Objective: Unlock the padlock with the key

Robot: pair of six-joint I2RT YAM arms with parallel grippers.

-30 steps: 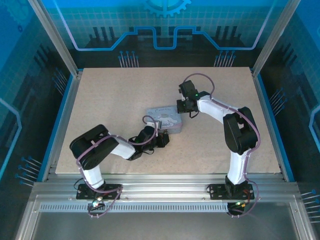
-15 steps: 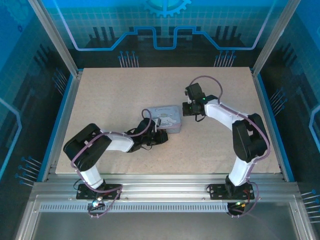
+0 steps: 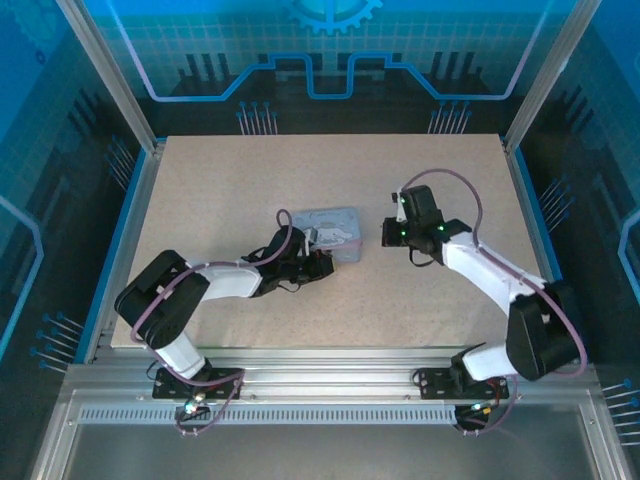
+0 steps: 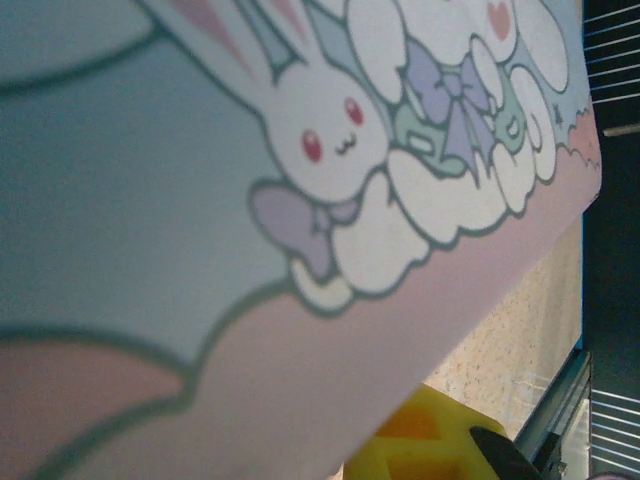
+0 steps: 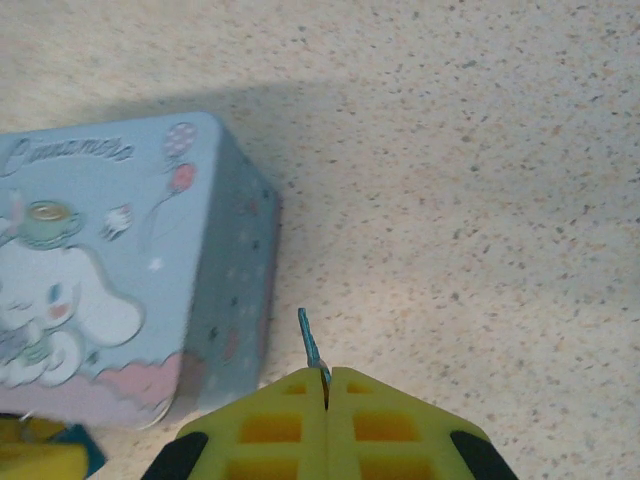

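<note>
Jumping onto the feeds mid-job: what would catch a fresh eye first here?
The pale blue cartoon tin sits mid-table with the left claw at its near edge, and the left wrist camera sees its bunny artwork up close. Just right of the tin, the right claw has its yellow pads shut on a thin teal key, whose tip points away over the speckled table.

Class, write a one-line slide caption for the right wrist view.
Right gripper pinches the thin key beside the pale blue cartoon tin on the speckled table.
</note>
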